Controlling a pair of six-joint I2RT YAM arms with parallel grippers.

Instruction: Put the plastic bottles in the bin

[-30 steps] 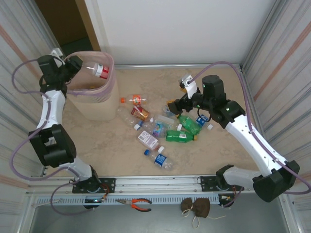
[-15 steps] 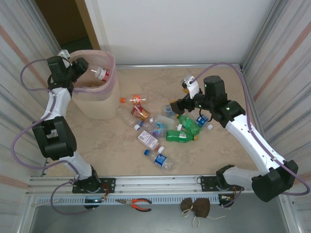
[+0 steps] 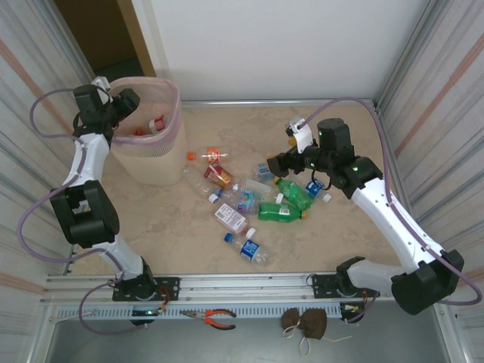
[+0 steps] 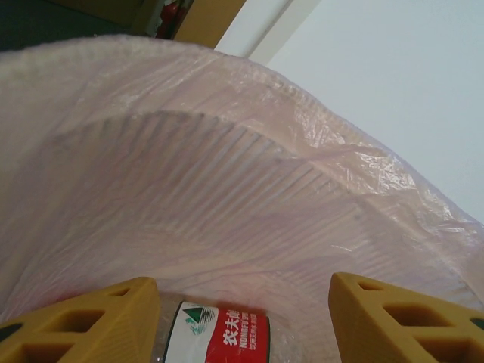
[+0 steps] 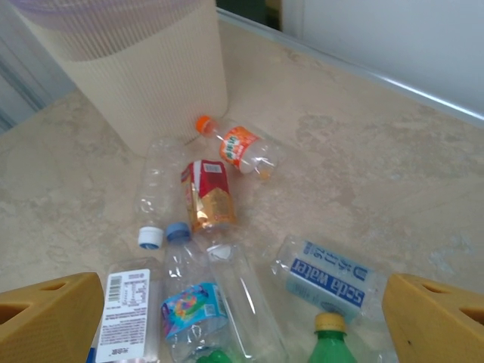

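Robot lab cell, ribbed metal side walls [image 3: 26,53], aluminium mounting rail [image 3: 249,284], pliers [image 3: 219,318]

And it's away! A second ago the left gripper [image 3: 127,102] pinched the red-labelled bottle [image 3: 156,123] above the bin [image 3: 170,140]; now that bottle lies down inside the bin. The left arm has shifted in toward the bin's rim, and its yellow fingers [image 4: 83,325] have parted, with the bottle beneath them.

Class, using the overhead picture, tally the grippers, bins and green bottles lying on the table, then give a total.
Grippers: 2 (left gripper, right gripper)
Bins: 1
Green bottles on the table: 2
Total: 5
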